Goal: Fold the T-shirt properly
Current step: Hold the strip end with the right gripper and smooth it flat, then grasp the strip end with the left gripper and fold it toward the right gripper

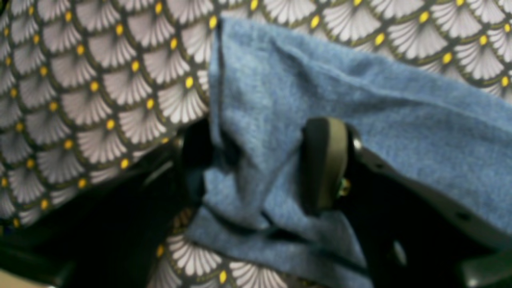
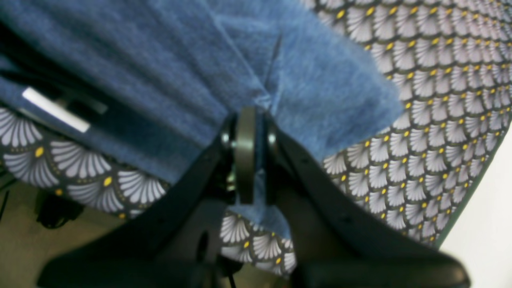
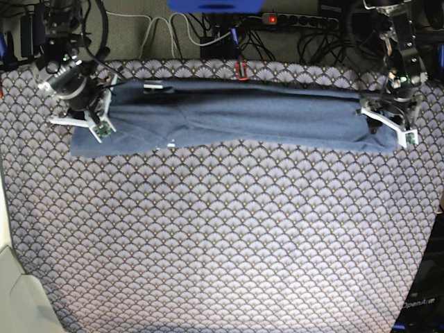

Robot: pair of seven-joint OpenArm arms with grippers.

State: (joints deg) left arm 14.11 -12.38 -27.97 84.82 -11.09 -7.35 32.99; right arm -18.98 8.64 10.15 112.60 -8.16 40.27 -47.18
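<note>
The slate-blue T-shirt (image 3: pixel 243 118) is stretched as a long band across the far part of the table, plain side showing. My right gripper (image 3: pixel 96 116), on the base view's left, is shut on the shirt's left end; in its wrist view the fingers (image 2: pixel 245 156) pinch a fold of the blue fabric (image 2: pixel 168 60). My left gripper (image 3: pixel 388 114), on the base view's right, is part open around the shirt's right end. In its wrist view a bunch of fabric (image 1: pixel 360 104) sits between the fingers (image 1: pixel 324 164).
The grey-and-tan fan-patterned cloth (image 3: pixel 222 236) covers the whole table. A power strip (image 3: pixel 298 21) and cables lie past the far edge. The table's edge and the floor show at the lower left (image 3: pixel 14 291).
</note>
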